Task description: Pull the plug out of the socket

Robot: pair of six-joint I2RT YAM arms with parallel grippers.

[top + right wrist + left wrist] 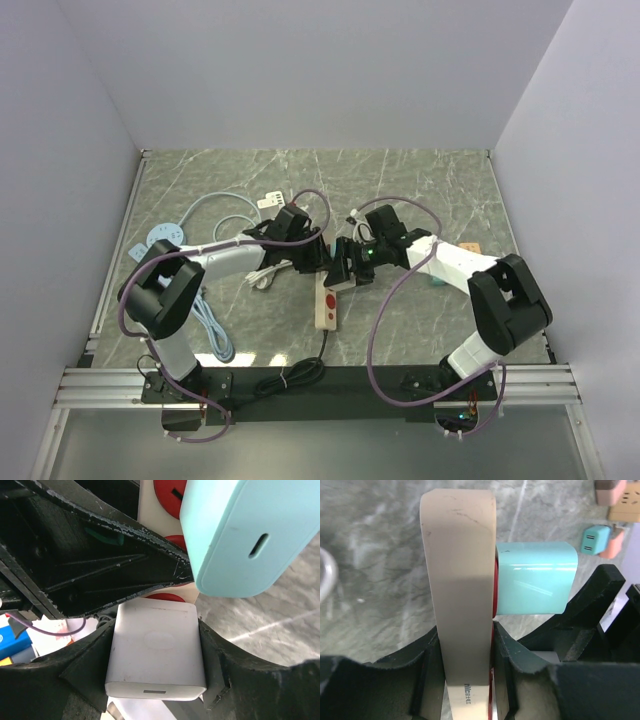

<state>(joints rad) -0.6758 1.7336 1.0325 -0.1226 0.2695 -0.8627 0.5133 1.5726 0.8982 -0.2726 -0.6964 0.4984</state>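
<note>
A white rectangular plastic plug sits in the cream plastic power strip with red sockets, near the middle of the grey marble-patterned worktop and a little toward its near edge. The right gripper has its black jaws against both flat sides of the plug, closed on it, as the right wrist view shows. Just beside the white plug, a teal rounded plastic charger stands in the next socket of the same strip, its outer face bearing a small slot.

The left gripper holds the strip itself, jaws clamped across its narrow width, with the strip's far end and the teal charger reaching beyond them. From above, the two arms meet over the strip's far end, while its near end lies free on the stone.

A pale blue coiled cable rests toward the left edge of the worktop. A black cable is bundled at the near edge between the arm bases. A smaller teal adapter lies well apart, by the right side.
</note>
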